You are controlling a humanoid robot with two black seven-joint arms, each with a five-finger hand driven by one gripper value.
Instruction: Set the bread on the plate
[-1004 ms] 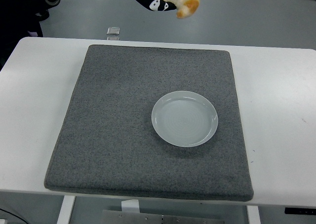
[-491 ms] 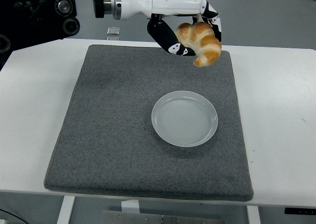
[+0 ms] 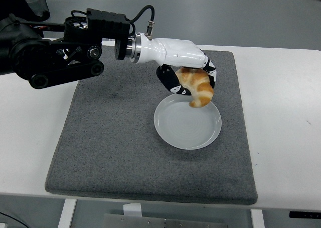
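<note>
A grey mat (image 3: 115,137) (felt-like) lies flat on the white table (image 3: 286,112).

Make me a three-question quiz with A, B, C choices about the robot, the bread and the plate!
1. Where is the bread?
A. Lying flat in the plate's middle
B. Held over the plate's far edge
C. On the bare white table

2. How many plates are on the grey mat?
A. One
B. Two
C. Three

3. What is the left robot hand doing?
A. Resting open on the table
B. Pushing the plate
C. Gripping the bread

Answers:
1 B: the bread hangs in the fingers above the far rim of the plate.
2 A: only one pale round plate shows.
3 C: the fingers curl around the bread.
</note>
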